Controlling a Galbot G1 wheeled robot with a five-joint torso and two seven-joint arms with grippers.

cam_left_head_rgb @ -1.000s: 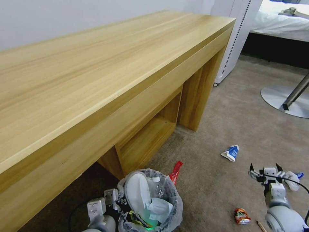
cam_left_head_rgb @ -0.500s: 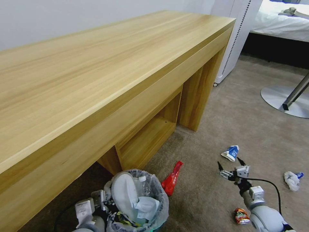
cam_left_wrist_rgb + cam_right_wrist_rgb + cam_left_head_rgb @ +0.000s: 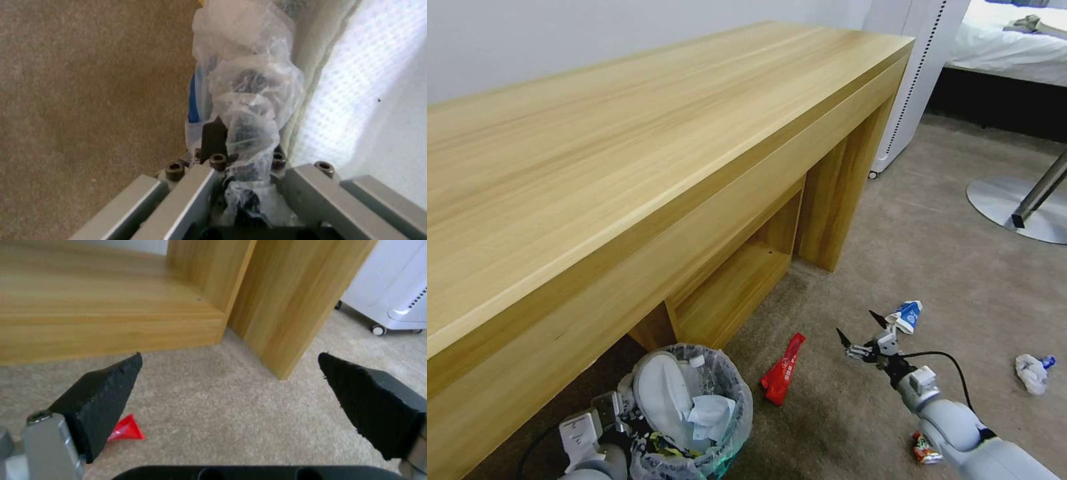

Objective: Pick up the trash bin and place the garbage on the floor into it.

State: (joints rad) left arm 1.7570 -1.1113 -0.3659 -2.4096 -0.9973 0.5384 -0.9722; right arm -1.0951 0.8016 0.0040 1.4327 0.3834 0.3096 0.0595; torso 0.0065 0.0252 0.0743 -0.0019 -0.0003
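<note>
Progress looks a good way along: my left claw is pinched on the rim and crinkled clear liner of the small round trash bin, which sits at my left side just in front of the light wooden desk, and the left wrist view shows the plastic bunched between the closed fingers. Inside the bin I can already see a white slipper, a small clear bottle and some crumpled white paper, so that part of the garbage is dealt with. Still lying on the beige short-pile carpet floor are the red wrapper just beside the bin, a blue-and-white carton, a crumpled white wad with a blue bit farther to my right, and a crushed can or wrapper near my right arm. My right claw is spread wide and empty, hovering low over the carpet between the red wrapper and the carton; the red wrapper's tip shows just past one finger. I judge the red wrapper is the piece in hand, with three more after it.
</note>
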